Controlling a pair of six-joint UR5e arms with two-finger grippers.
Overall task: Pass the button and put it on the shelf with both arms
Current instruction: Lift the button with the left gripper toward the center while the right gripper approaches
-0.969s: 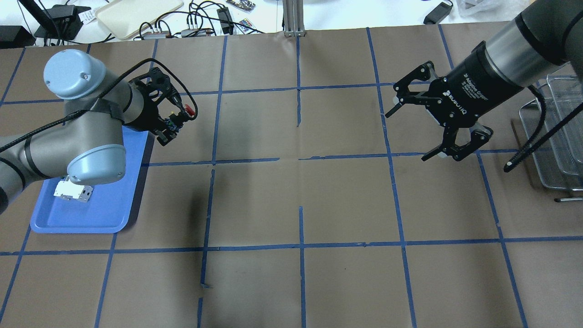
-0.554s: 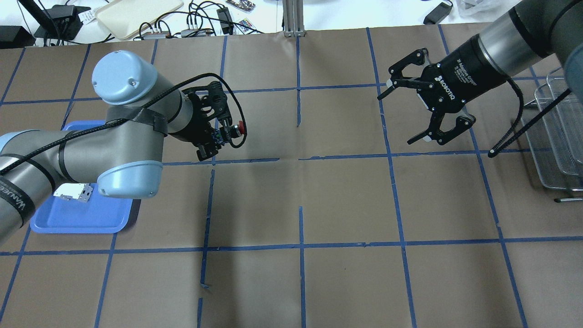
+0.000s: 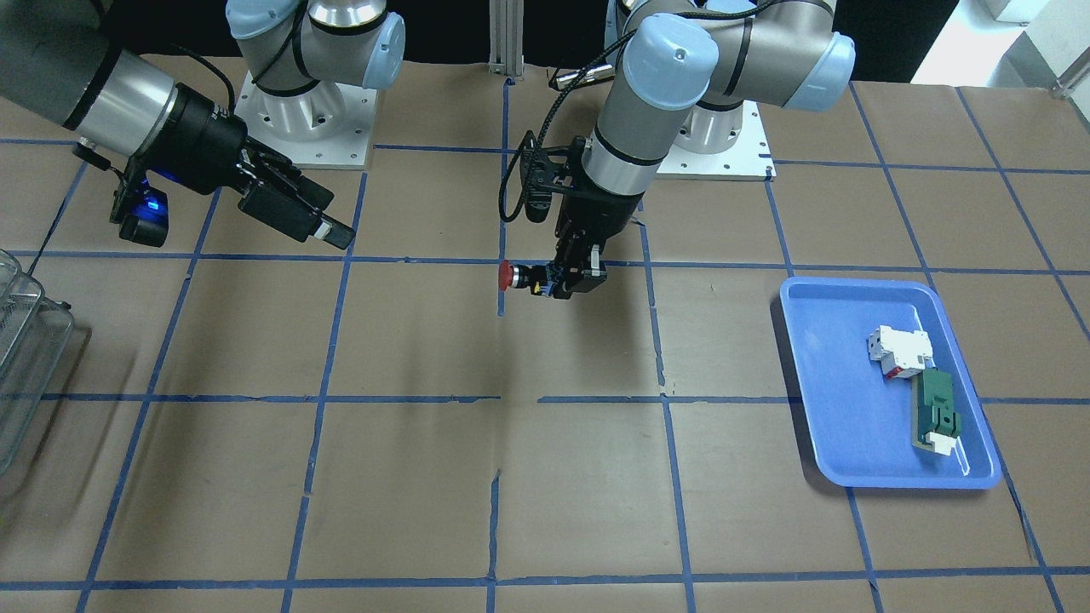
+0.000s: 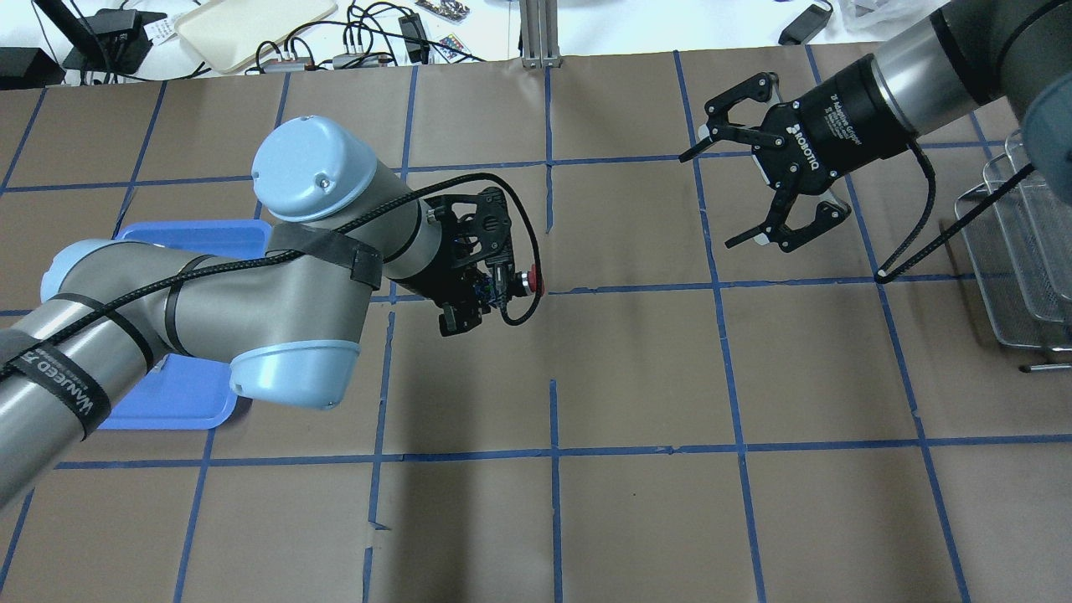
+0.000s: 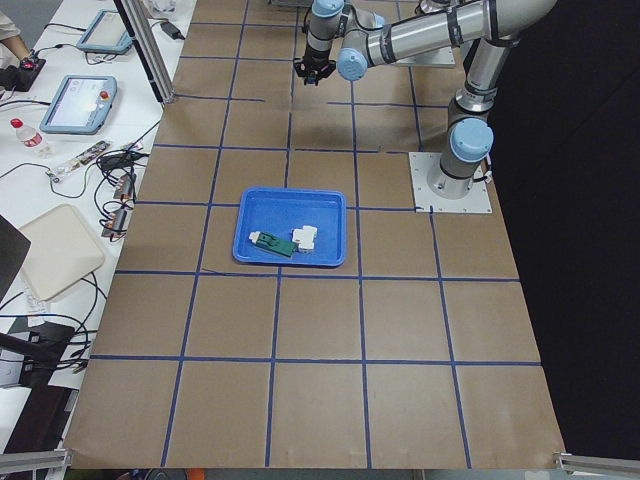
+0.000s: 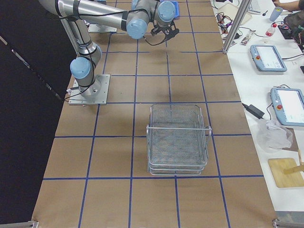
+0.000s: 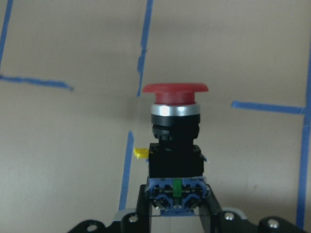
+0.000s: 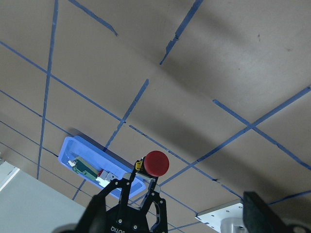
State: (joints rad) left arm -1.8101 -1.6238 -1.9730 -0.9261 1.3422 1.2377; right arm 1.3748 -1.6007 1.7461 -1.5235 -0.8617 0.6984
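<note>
Left gripper [image 3: 579,277]: clamped on button [image 3: 521,276] at its rear block, cap outward.
Right gripper [image 4: 708,201]: fingers spread wide, well apart from button.

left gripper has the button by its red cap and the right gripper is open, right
No: the left wrist view shows the left gripper holding the button by its blue rear block, the red cap free and pointing away. The right gripper is open, as you say.
</note>
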